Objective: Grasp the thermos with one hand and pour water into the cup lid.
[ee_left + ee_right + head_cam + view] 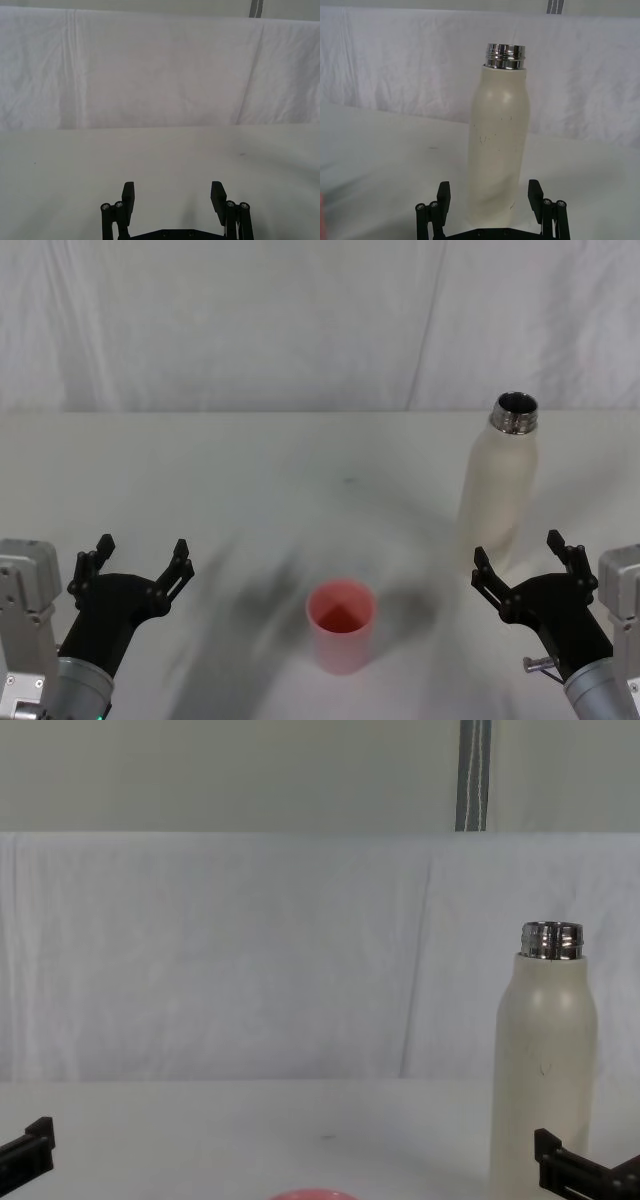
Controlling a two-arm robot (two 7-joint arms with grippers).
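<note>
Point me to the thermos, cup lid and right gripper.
thermos [497, 505]: head view, mid body.
cup lid [341, 638]: head view, outer wall below the rim.
right gripper [523, 562]: head view, midway between the open fingertips.

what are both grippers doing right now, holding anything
Left gripper: open, holding nothing, over bare table.
Right gripper: open, empty, just in front of the upright cream-white steel-necked thermos, not gripping it.
</note>
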